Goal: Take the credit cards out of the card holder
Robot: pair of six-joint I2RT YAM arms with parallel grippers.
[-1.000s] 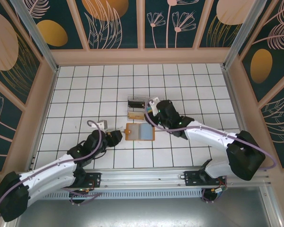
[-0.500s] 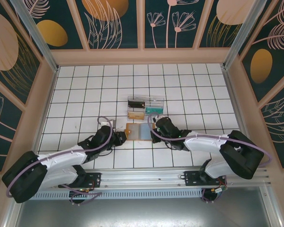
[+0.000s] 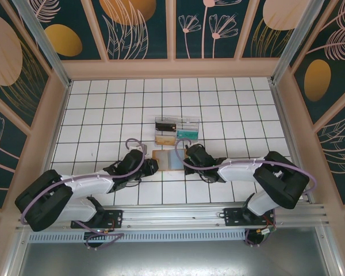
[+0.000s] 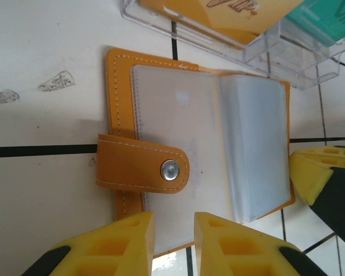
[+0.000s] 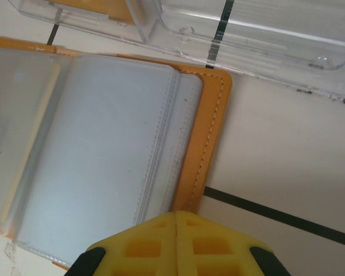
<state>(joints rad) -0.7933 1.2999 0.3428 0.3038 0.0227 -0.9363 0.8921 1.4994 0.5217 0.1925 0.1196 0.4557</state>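
I count one card holder [image 4: 195, 149] and one clear tray [image 5: 264, 34]. In the tray I count one orange card [image 4: 218, 11], one teal card [image 4: 319, 14] and one dark piece [image 3: 165, 123] I cannot identify. My tools are two: left tool [image 4: 173, 230], right tool [image 5: 176, 221].

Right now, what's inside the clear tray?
The tray holds an orange card, a teal card and a dark card. Anything beneath those cards is covered.
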